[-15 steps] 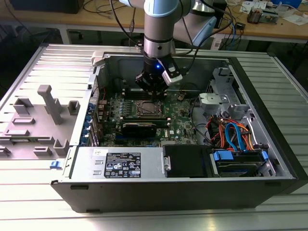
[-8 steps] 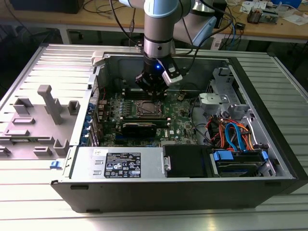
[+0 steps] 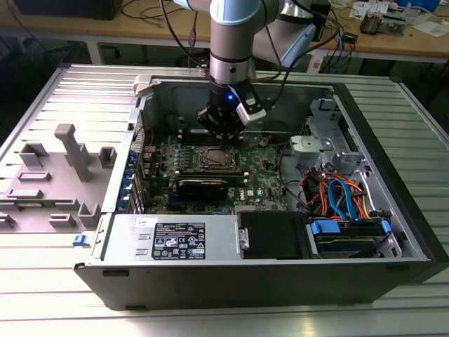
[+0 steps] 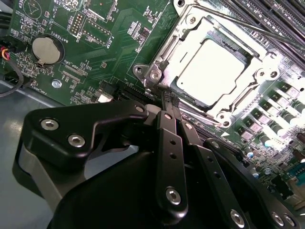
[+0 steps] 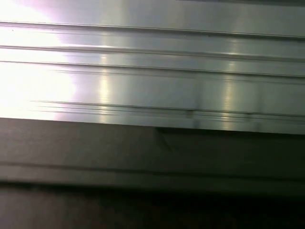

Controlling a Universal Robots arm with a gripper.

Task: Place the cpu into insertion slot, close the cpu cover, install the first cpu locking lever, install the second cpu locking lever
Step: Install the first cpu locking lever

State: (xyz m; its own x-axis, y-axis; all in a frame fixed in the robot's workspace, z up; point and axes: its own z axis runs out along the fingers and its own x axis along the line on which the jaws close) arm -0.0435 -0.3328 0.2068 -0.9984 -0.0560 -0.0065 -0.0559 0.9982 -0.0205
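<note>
One arm hung upright at frame centre; its clenched claw (image 4: 166, 98) touched the insertion slot (image 4: 213, 71) rim, cpu (image 4: 217, 71) seated.

Ribbed aluminium table (image 3: 42, 309), open computer case (image 3: 231, 281) and grey plastic fixtures (image 3: 66, 168) directly on it.

We see the cpu (image 4: 220, 71), a flat pale silver square, lying level in the insertion slot (image 4: 183, 95) at the upper right of the second wrist view, the cpu cover (image 4: 259, 78) closed flat around it on the green board.
</note>
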